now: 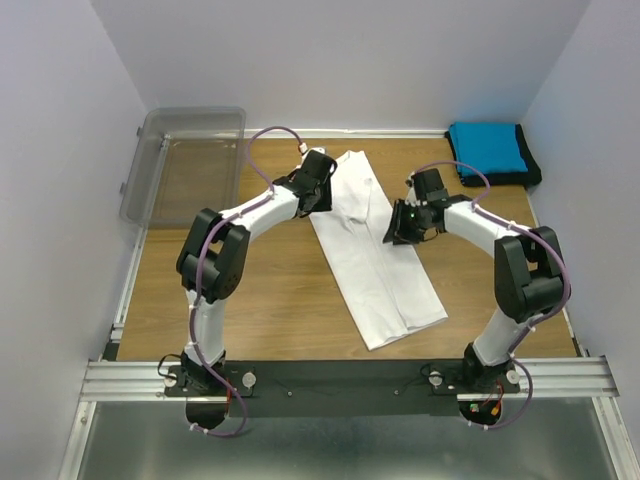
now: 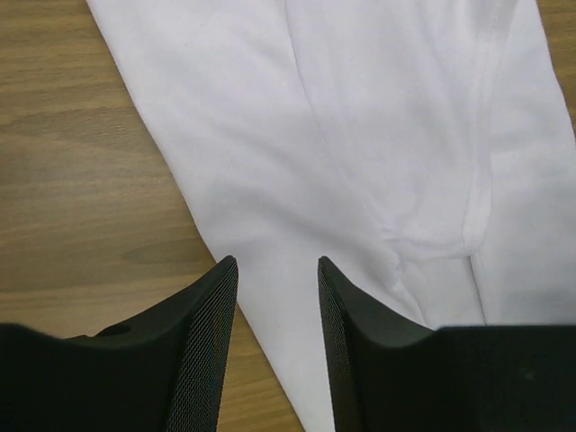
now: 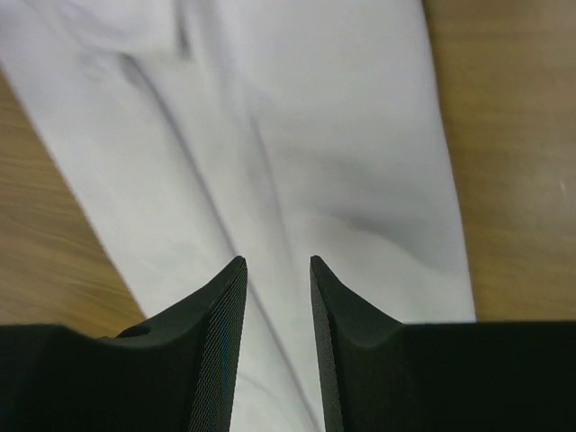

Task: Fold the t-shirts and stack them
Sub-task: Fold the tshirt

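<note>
1. White cotton-looking cloth: we note the white t-shirt (image 1: pixel 380 270) lying flat on the wooden worktop (image 1: pixel 270 290), folded lengthwise into a long narrow strip. It runs diagonally from far centre to near right.
2. In the left wrist view the white t-shirt (image 2: pixel 387 135) shows overlapping layers and a seam with a small pucker. Its left edge is straight against bare worktop (image 2: pixel 72 180).
3. In the right wrist view the white t-shirt (image 3: pixel 297 117) shows long soft creases along the strip, with worktop (image 3: pixel 513 135) on both sides.
4. Blue t-shirt (image 1: pixel 487 148) sits folded in the far right corner. It rests on top of a black t-shirt (image 1: pixel 530 172), whose edge peeks out on the right and near sides.
5. Left pincer (image 1: pixel 322 198) hangs over the strip's left edge near its far end. In its own view the left pincer (image 2: pixel 277 265) has its fingers parted by a moderate gap with nothing clamped between them.
6. Right pincer (image 1: pixel 402 232) is at the strip's right edge, opposite the left one. In its own view the right pincer (image 3: pixel 278 263) also has its fingers spread, slightly narrower, gripping nothing.
7. We cannot tell whether either pincer's tips touch the cloth.
8. Clear bin (image 1: pixel 190 160) stands at far left, well apart from the shirts.
</note>
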Controlling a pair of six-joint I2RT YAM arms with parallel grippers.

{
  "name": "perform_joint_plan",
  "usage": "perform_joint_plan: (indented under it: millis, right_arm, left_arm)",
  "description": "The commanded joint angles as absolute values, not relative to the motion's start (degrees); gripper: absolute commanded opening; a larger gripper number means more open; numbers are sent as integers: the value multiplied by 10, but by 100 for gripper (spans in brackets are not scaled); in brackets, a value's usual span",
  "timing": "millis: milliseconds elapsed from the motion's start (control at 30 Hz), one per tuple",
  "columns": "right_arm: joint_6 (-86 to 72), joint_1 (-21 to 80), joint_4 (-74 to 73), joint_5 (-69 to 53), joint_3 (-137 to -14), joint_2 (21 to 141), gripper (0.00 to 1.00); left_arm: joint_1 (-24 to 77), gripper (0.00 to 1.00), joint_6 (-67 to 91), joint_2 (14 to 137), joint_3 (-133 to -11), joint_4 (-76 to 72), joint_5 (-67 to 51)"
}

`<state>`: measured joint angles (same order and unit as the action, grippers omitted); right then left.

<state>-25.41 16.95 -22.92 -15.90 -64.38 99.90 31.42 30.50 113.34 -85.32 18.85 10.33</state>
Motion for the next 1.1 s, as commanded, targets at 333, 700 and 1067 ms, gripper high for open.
perform_joint_plan:
  millis: [333, 700, 1067]
  right_arm:
    - [-294, 296, -319, -4, -572, 979, 41]
    - [-288, 324, -320, -4, -663, 1078, 41]
    - [-263, 323, -352, 43, -718, 1062, 48]
  left_arm:
    - [317, 48, 265, 1283, -979, 239, 98]
    - [288, 48, 251, 1421, -1170, 279, 101]
    - [235, 72, 251, 1383, -1210, 227, 4]
